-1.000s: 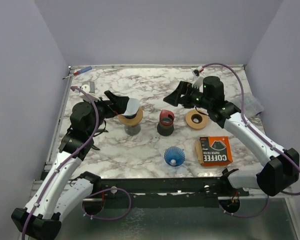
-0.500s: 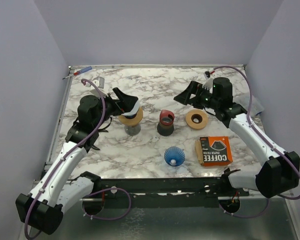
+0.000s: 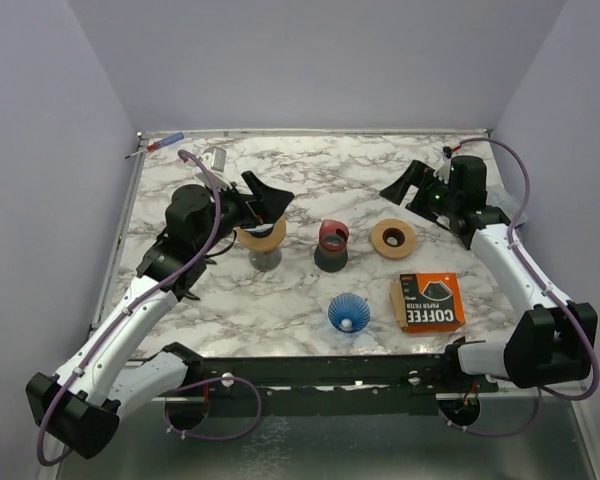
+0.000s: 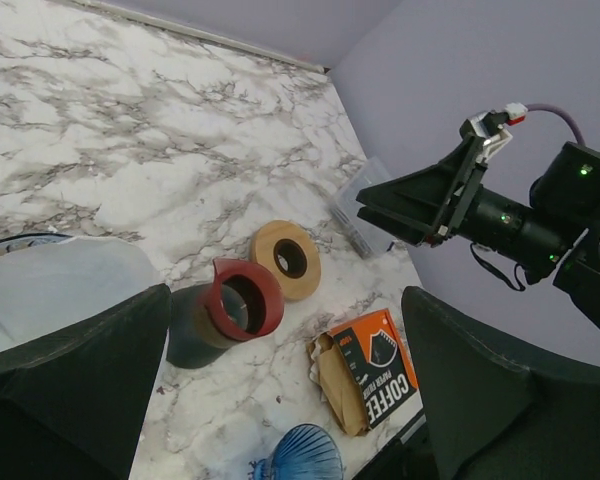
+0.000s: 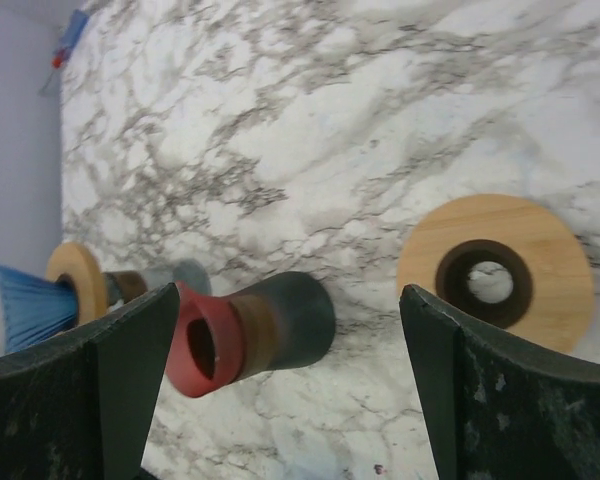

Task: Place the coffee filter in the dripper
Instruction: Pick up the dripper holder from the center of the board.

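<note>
The left gripper: spread wide, pinching nothing, hanging just above the dripper at left-centre of the counter. Far back-left by the counter edge: screwdriver, lying flat.

In the dripper: coffee filter, pale paper, seen in the left wrist view just beside one gripper finger. Contact there not tellable. Mouth of the paper cone up, point down into the blue ribbed funnel. Long axis upright, in line with the wooden collar and grey stand beneath.

Right of the dripper and near it: red-rimmed cup, dark-bodied. Nearer the arm bases: blue ribbed cone, apart from the rest. Further right: wooden ring, flat on the marble, hole up. Front right: coffee box, flat, label up.

Last, the right gripper: likewise spread wide, holding nothing, raised over the back-right of the counter, apart from the wooden ring, fingers aimed leftward.
</note>
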Tool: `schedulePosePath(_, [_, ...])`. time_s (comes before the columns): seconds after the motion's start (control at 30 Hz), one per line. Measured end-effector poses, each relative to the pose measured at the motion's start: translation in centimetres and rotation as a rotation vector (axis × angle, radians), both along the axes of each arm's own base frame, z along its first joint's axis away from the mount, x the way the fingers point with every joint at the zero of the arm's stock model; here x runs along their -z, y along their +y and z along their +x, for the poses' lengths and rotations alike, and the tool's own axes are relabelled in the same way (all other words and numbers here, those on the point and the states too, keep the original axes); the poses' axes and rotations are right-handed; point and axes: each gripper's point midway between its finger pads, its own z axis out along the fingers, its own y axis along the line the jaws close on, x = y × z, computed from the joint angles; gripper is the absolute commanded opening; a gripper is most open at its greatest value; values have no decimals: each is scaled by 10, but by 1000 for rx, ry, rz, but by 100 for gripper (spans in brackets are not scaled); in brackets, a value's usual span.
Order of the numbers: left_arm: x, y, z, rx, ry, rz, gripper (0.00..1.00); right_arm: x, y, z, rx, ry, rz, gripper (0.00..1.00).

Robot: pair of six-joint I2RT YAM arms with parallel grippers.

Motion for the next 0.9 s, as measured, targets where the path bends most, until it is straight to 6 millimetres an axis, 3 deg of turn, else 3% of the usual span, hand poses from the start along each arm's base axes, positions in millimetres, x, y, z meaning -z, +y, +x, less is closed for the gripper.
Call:
schedulePosePath(0.37, [-2,-37,-5,20,17,29,99,92,-67,5,231,293,-154,100])
schedulePosePath(0.53, [9,-47,-6,18,48,51,99,124,-79,0,271,398,-207,94])
schedulePosePath(0.8, [11,-43,-3,-17,53,58,99,177,-84,-12,268,561,-266,84])
schedulePosePath(0.9, [8,-41,-3,-25,47,55,99,180,-84,-8,260,562,-271,74])
